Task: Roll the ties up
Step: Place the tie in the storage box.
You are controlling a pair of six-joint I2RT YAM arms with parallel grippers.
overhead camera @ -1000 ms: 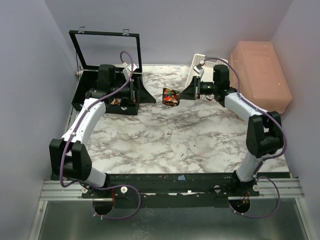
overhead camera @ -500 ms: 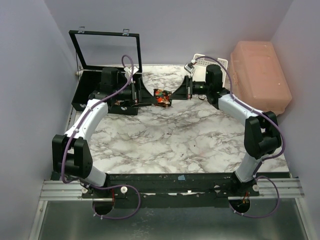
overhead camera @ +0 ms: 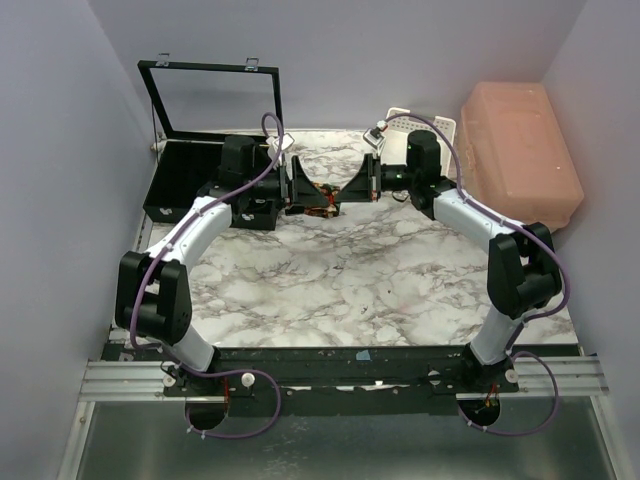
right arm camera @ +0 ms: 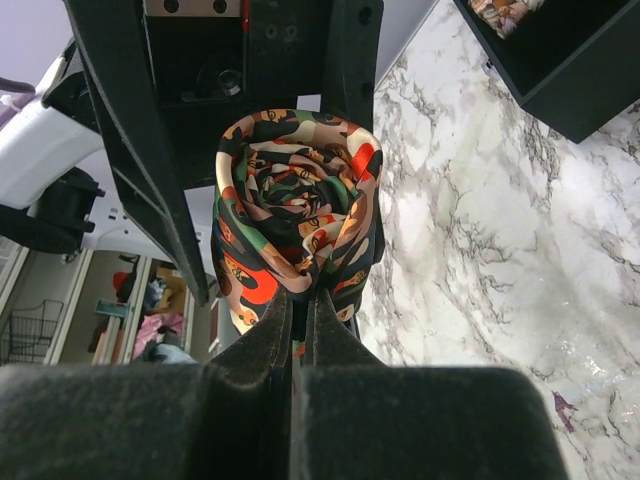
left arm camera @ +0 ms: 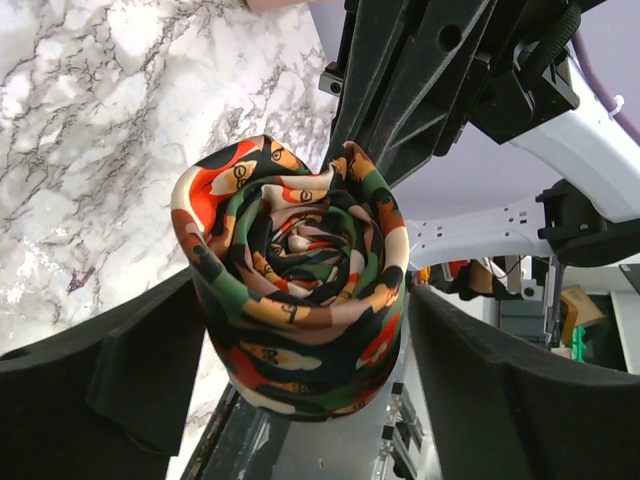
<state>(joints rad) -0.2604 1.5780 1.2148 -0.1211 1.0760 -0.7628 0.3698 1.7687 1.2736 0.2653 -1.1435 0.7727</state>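
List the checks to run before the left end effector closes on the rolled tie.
1. Right end effector shut on the rolled tie: ok.
2. Left end effector open, one finger on each side of the roll: ok.
3. Both left fingers touching the roll: not ok, a gap shows on one side.
4. Coil tight, no tail hanging in either wrist view: ok.
5. Free compartment in the black case: cannot tell.
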